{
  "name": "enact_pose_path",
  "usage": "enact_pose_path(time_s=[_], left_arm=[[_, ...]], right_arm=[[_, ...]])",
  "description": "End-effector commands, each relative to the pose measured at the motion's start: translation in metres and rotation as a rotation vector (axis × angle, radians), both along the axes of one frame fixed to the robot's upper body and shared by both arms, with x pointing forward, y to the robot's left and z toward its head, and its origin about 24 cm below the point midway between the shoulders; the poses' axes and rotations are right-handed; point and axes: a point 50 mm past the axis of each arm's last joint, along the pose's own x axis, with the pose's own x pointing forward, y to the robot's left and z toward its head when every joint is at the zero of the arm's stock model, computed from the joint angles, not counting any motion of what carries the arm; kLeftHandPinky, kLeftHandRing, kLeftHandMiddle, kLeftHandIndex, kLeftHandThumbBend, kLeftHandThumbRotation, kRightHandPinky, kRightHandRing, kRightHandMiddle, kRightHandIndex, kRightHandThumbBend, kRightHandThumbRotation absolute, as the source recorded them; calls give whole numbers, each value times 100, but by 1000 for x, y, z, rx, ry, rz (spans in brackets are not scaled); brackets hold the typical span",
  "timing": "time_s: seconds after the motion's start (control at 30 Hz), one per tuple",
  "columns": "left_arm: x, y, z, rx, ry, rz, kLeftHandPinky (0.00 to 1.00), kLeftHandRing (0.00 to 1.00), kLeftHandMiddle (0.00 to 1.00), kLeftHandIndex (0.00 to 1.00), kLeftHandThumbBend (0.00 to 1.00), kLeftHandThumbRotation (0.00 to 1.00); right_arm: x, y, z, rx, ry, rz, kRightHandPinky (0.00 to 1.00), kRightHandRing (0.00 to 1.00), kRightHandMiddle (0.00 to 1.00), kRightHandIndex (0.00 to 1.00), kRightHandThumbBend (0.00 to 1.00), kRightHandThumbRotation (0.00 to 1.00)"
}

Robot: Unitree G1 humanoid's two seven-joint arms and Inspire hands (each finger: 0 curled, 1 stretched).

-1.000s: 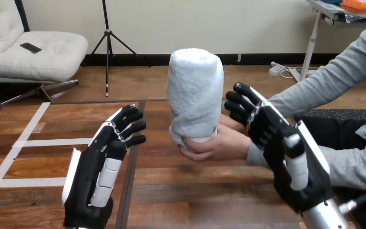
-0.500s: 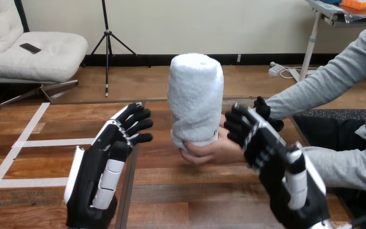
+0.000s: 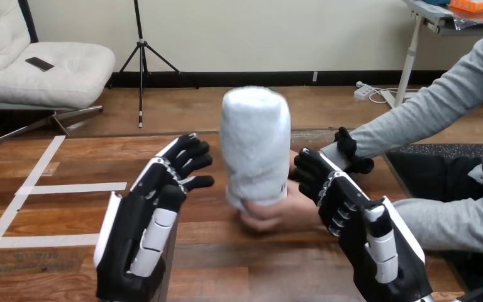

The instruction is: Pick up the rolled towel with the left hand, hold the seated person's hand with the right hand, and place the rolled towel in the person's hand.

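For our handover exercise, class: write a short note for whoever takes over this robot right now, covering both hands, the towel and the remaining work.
Left hand: open, beside the rolled towel, not touching it.
Right hand: open, beside the person's hand.
Towel: upright in the person's hand, above the table.
Done: probably nothing yet. Left: probably the whole handover.

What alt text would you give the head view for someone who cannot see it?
A person's hand holds a rolled towel upright over a wooden table. The robot's right hand is open beside the person's hand; its left hand is open, left of the towel, not touching it.
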Motion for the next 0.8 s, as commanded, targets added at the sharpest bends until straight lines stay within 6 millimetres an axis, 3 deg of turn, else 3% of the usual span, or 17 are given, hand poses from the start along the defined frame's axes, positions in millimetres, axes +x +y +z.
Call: enact_pose_path(time_s=[0.0,0.77], left_arm=[[10,-5,13,-17,-84,-12,73,81,82,82,66,81],[9,-5,14,-10,-94,3,70,79,81,81,66,80]], right_arm=[[10,5,21,23,-119,9,100,96,95,92,90,100],[9,12,15,39,-100,29,94,93,92,92,88,100]])
